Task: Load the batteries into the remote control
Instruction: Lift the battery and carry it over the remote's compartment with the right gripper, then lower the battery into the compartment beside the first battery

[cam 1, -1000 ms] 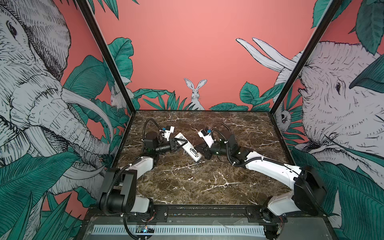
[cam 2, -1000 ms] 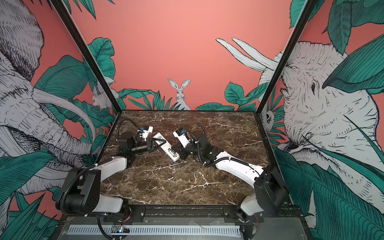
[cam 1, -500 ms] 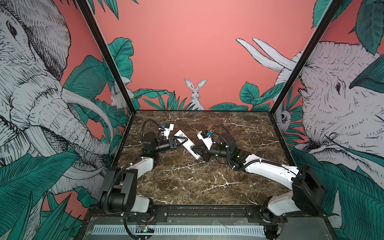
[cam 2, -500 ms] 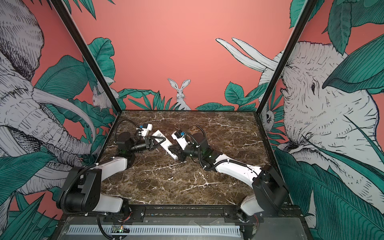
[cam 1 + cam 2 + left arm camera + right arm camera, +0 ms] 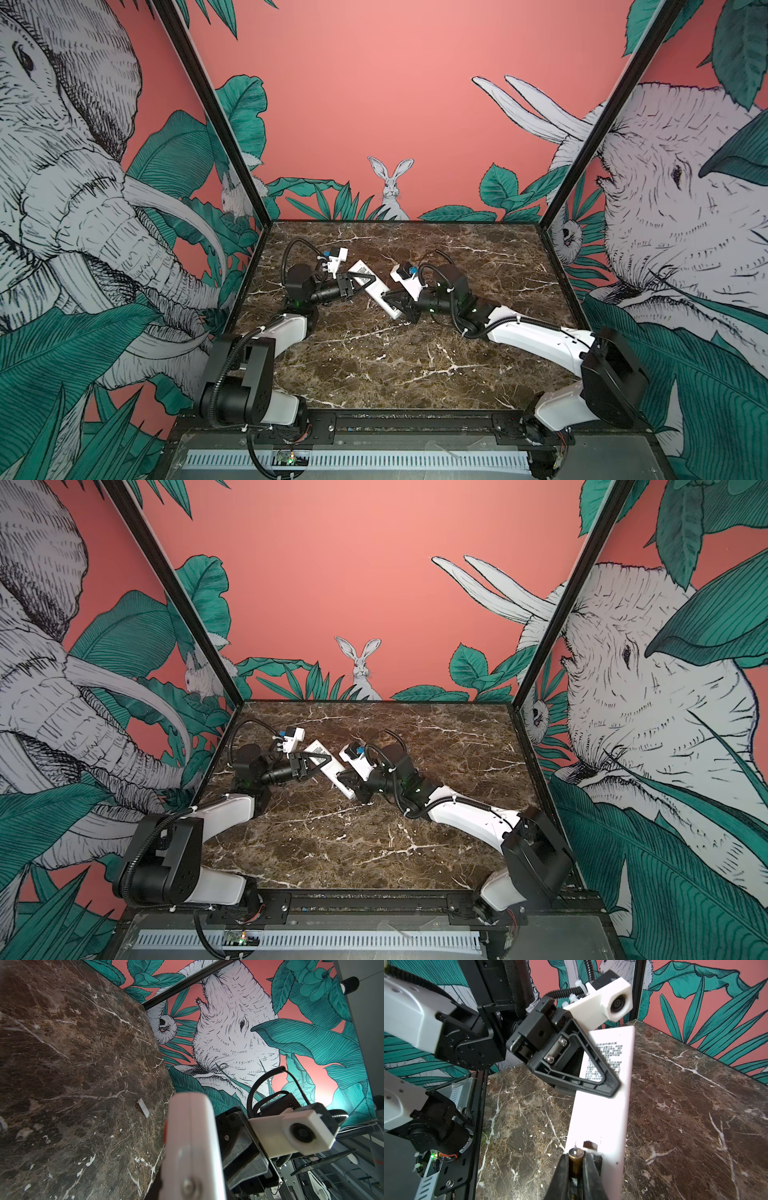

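Right gripper [image 5: 576,1164] is clenched on a battery [image 5: 575,1159], brassy tip forward, and over the last second it has slid in from beside the remote [image 5: 604,1109] to its near end — the tip now sits right at a small dark slot in the white back, so insertion looks about to begin. Left gripper [image 5: 360,286] is clamped across the remote's far half, by the printed label, holding it with its back up at a slant to the surface [image 5: 374,361]; in both top views the bar has been raised a little since a second ago, which seems meant to line the slot up with the incoming battery. Whether the remote's near end touches the surface I cannot tell. A second battery is not to be made out — only a small pale sliver [image 5: 143,1108] lies on the surface in the left wrist view.
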Controlling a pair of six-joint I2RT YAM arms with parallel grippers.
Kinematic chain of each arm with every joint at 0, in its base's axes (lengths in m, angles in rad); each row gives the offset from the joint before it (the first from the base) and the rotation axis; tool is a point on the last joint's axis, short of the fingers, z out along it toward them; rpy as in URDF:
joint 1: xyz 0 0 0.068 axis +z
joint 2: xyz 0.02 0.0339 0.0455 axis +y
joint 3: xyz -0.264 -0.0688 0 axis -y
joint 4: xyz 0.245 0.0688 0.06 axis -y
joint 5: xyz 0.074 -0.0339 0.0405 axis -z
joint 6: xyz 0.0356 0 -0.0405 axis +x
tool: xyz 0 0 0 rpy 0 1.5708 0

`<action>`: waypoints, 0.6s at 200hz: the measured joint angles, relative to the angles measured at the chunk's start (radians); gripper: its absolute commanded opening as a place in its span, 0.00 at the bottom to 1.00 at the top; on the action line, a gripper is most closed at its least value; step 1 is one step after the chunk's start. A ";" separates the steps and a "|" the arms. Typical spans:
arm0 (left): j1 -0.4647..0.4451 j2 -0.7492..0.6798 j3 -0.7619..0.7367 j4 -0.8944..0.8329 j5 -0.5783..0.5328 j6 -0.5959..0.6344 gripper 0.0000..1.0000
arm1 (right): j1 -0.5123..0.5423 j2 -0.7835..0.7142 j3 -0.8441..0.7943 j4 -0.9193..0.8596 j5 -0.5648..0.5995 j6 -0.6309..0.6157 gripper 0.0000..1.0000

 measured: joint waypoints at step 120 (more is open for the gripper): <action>0.000 0.005 -0.005 -0.024 -0.018 0.023 0.00 | 0.017 -0.005 -0.015 -0.043 0.063 -0.039 0.32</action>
